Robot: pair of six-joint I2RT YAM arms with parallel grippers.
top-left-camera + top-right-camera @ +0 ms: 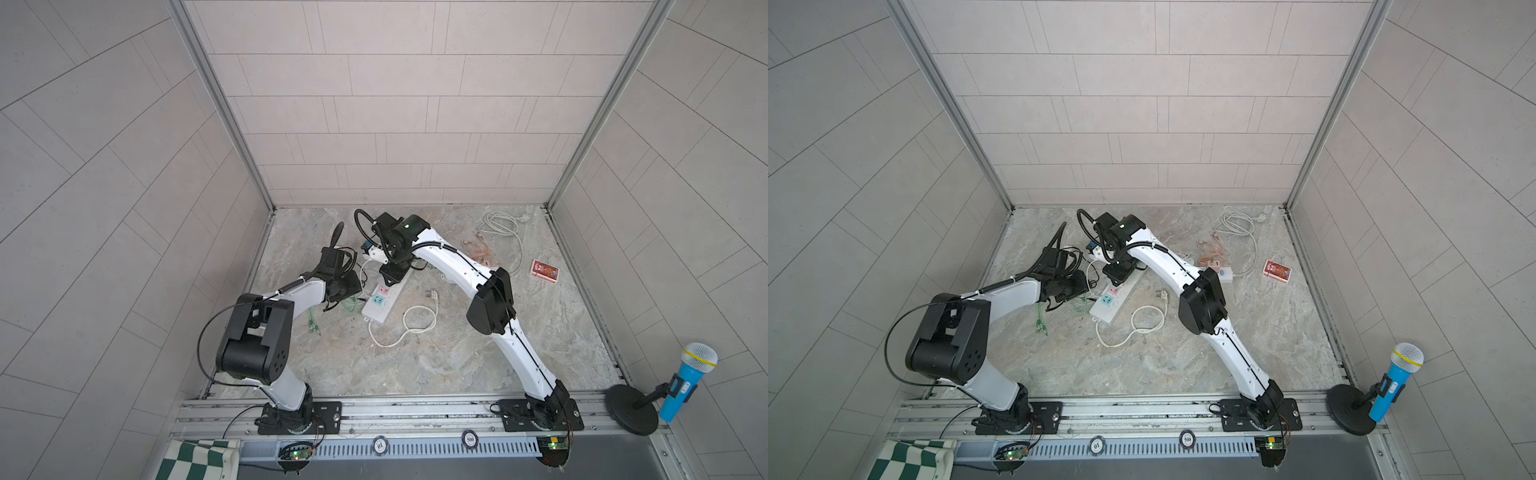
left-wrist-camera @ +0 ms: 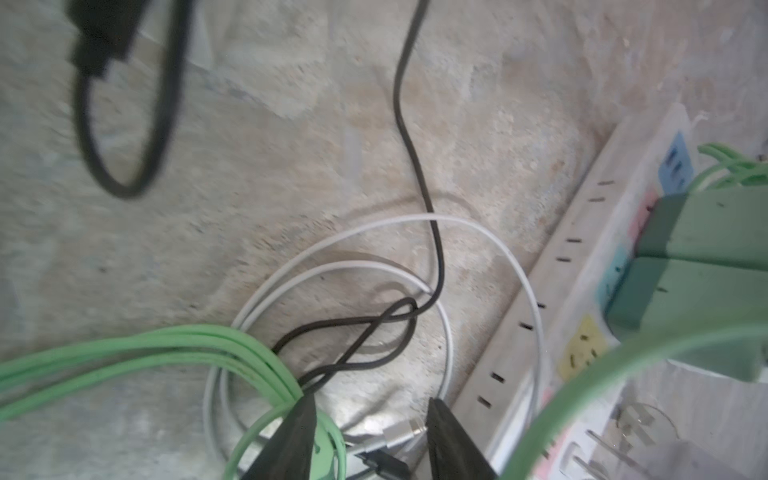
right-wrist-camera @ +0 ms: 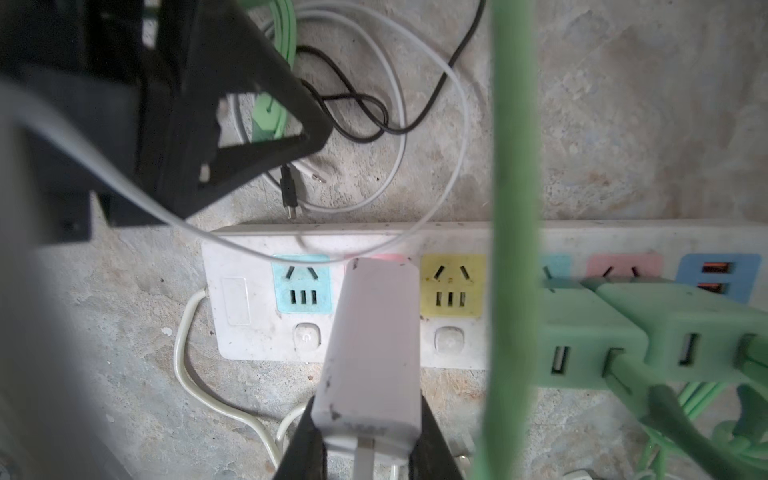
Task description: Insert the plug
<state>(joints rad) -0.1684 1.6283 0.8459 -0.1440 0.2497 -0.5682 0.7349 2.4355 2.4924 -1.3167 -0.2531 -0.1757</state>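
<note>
The white plug is clamped between the fingers of the right end effector, its nose tilted down at the pink socket of the power strip, between the blue socket and the yellow socket; I cannot tell whether the prongs are in. Green adapters crowd the next sockets, and a green cable hangs just beside the plug. The left end effector stands parted over loose cables, gripping nothing. In both top views, bare surface opens toward the front rail
</note>
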